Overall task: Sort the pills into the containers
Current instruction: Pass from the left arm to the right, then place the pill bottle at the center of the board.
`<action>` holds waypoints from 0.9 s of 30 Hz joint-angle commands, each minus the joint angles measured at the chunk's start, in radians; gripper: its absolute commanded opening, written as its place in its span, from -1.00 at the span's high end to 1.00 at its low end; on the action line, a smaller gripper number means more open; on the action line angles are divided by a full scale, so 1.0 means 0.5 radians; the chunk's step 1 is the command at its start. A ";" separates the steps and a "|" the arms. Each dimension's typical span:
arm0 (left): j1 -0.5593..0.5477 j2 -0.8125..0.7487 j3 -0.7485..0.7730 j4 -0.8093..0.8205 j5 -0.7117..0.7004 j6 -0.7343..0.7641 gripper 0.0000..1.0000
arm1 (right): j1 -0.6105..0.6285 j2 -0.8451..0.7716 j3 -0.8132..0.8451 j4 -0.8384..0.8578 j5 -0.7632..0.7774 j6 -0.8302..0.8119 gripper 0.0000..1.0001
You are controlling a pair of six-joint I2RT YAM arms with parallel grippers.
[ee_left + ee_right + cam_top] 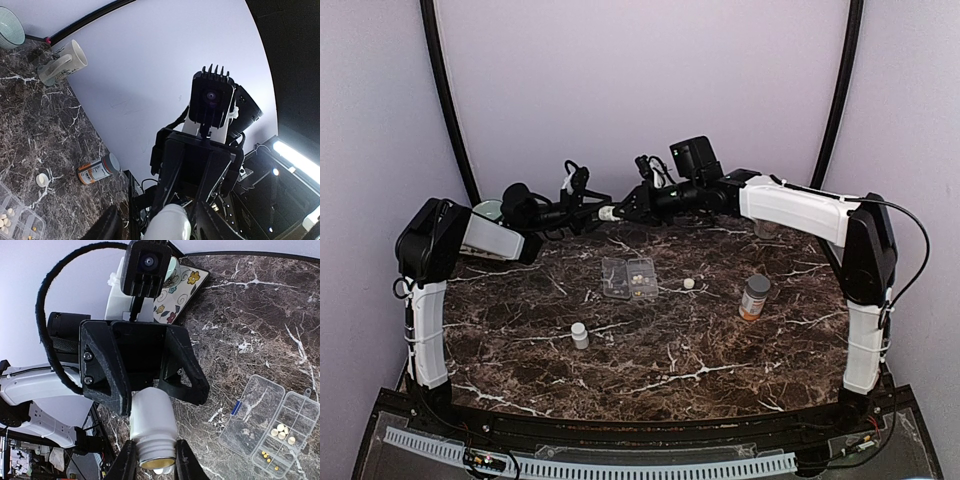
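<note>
A small white bottle (pixel 150 412) hangs uncapped in the air over the back of the table, its threaded neck pinched by my right gripper (pixel 155 462), which is shut on it. My left gripper (pixel 160 225) faces it with its fingers (pixel 107 372) standing on either side of the bottle's body (pixel 170 222), open, with a gap on at least one side. The two grippers meet at the bottle (pixel 610 213). On the table lies the clear pill box (pixel 628 277), lid open, with cream pills (pixel 281 431) in one compartment and tiny yellow ones (pixel 267 457) in another.
An orange bottle with a grey cap (pixel 754 297) stands right of the box, a white cap (pixel 689 284) between them. A second white bottle (pixel 580 335) stands nearer the front. A mug (pixel 62 62) and a bowl (pixel 10 27) sit by the back wall.
</note>
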 commanded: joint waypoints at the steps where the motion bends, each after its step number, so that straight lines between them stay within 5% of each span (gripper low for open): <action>1: -0.008 -0.059 -0.019 -0.033 -0.004 0.085 -0.07 | 0.017 0.008 0.070 -0.044 0.052 -0.058 0.81; 8: -0.003 -0.178 -0.068 -0.461 -0.053 0.411 -0.08 | 0.015 0.002 0.187 -0.317 0.214 -0.208 0.81; 16: 0.016 -0.407 -0.108 -1.326 -0.306 1.053 -0.09 | 0.017 0.011 0.477 -1.074 0.588 -0.556 0.80; 27: 0.013 -0.598 -0.129 -2.044 -0.715 1.535 -0.08 | 0.123 -0.125 0.251 -1.812 1.077 -0.767 0.80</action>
